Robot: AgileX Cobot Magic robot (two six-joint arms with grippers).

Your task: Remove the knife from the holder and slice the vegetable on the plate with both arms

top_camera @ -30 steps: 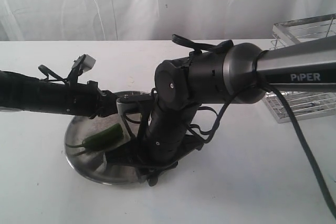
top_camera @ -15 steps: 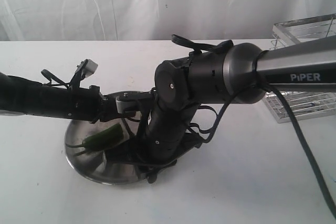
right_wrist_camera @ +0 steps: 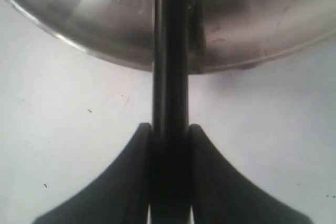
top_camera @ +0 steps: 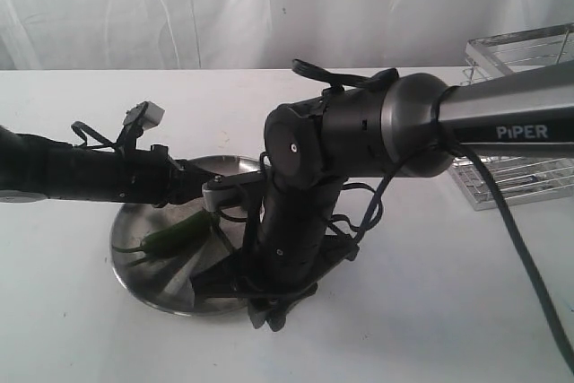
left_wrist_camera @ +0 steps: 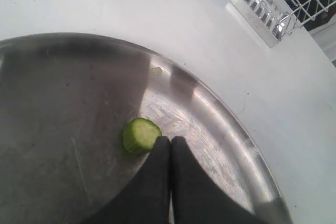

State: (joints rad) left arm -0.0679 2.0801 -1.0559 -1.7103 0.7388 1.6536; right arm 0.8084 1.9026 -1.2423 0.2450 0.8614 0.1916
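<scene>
Plate (top_camera: 143,277) left of worktop (top_camera: 430,311) centre holds vegetable (top_camera: 179,233) and cut slice (left_wrist_camera: 140,136). Left end effector (left_wrist_camera: 170,140) clenched, tips beside the slice. Right end effector (right_wrist_camera: 170,128) grasping knife (right_wrist_camera: 170,51) across plate rim. Holder (top_camera: 520,114) at worktop's right edge.

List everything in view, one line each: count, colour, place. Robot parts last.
plate: 1, dull steel, on the table under both grippers
vegetable: 1, dark green, lying on the plate
cut slice: 1, light green, on the plate beside the left fingertips
knife: 1, dark, reaching over the plate rim
holder: 1, silvery wire, on the table's right end
table: 1, white, under everything
curtain: 1, white, behind the table
left arm: 1, black, from the left
right arm: 1, black and grey, from the right
left gripper: 1, black, shut, empty
right gripper: 1, black, shut on the knife
</scene>
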